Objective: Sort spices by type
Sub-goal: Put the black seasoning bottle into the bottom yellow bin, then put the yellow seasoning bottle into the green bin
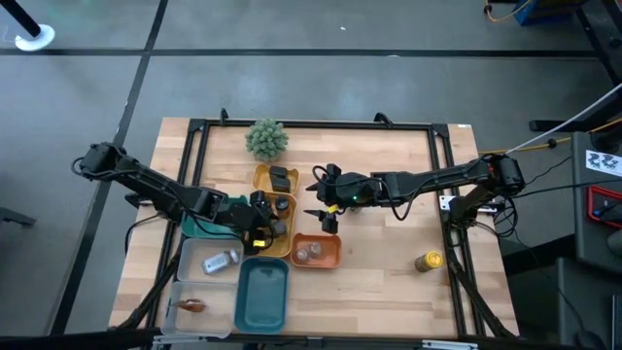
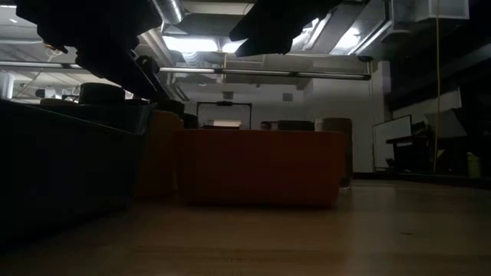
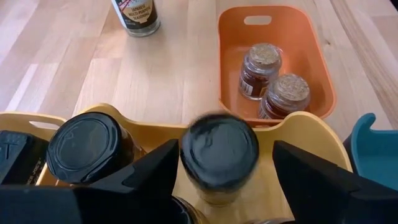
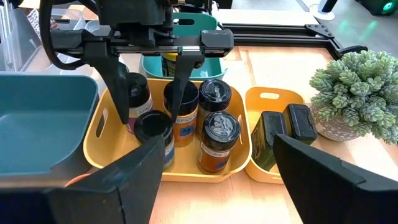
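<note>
A black-capped spice jar (image 3: 219, 155) stands upright in the large yellow tray (image 4: 99, 134), at its end nearest the orange tray. My left gripper (image 3: 227, 149) is open over that tray, one finger on each side of this jar (image 4: 152, 130). Several more dark-capped jars (image 4: 214, 99) stand in the same tray. Two cork-topped jars (image 3: 273, 81) stand in the orange tray (image 3: 329, 74). My right gripper (image 4: 217, 180) hangs open above the table beside the yellow tray, facing it, with nothing between its fingers. My left gripper has a clear gap between one finger (image 3: 305, 174) and the jar. The other finger (image 3: 155, 174) lies close along the jar's side, and I cannot tell whether it touches. The jar's base rests on the tray floor.
A small yellow tray (image 4: 267, 99) holds two black boxes (image 4: 286, 127) next to the fuzzy plant (image 4: 354, 87). A teal tray (image 1: 262, 292) and a clear tray (image 1: 194, 267) with a lying jar sit near the front. A yellow-capped jar (image 1: 429, 261) stands alone at the right.
</note>
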Tool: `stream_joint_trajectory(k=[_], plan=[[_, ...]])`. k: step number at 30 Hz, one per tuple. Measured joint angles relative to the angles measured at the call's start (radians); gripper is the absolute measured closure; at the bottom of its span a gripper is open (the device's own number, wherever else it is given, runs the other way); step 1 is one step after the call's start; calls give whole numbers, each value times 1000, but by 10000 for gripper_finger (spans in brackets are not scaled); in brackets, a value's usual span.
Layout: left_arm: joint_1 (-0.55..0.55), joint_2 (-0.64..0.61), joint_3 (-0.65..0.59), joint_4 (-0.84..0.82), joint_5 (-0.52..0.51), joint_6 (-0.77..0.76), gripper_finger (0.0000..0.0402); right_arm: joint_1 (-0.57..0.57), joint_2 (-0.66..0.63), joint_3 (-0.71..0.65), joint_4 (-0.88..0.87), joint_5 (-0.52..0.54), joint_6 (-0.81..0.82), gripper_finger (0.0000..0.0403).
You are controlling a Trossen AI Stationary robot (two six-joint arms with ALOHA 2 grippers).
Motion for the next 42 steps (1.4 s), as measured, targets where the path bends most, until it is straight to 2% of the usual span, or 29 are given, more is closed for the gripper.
stream_joint_trajectory(k=[7, 10, 13, 21, 25, 34, 38, 42], plan=[[0, -9, -1, -3, 0, 4, 150, 0, 0, 0, 0, 0, 3, 105], [0, -29, -2, -9, 1, 19, 150, 0, -2, 4, -16, 0, 62, 105], [0, -59, -2, -7, 1, 32, 150, 0, -3, 52, -115, 2, 126, 105], [0, -142, -2, -5, 1, 40, 150, 0, -4, 218, -539, 36, 285, 105], [1, -171, -2, -5, 0, 64, 151, 1, -6, 260, -676, 34, 294, 105], [3, -240, -2, -9, 0, 76, 151, 1, -43, 270, -904, 32, 322, 105], [3, -290, -1, -33, 0, 79, 151, 1, -96, 252, -933, 63, 341, 105], [3, -335, -1, -78, 0, 62, 151, 1, -165, 177, -942, 93, 406, 105]])
